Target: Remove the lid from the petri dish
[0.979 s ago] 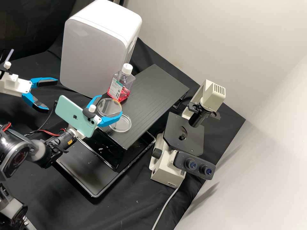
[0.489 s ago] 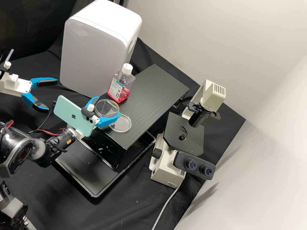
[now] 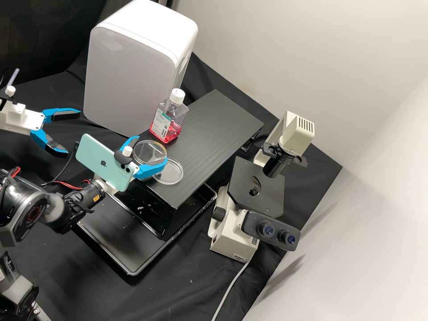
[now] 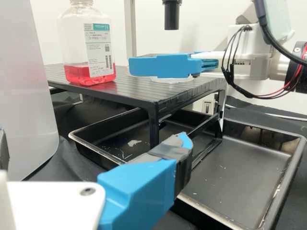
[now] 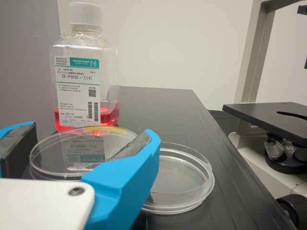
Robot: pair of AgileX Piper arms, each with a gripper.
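The right gripper (image 3: 150, 150) is closed narrowly on the clear lid (image 5: 79, 153), gripping its rim on both sides and holding it flat, low over the black ribbed shelf (image 3: 214, 125). The open dish base (image 3: 169, 171) rests on the shelf just beside the lid, on the microscope's (image 3: 258, 200) side; being round, the lid has no long axis, so the coming move likely turns on carrying it clear of the base. The left gripper (image 3: 71, 132) hangs wide open and well apart, while the pink-liquid bottle (image 3: 167, 118) near the lid bears a white printed label with a barcode.
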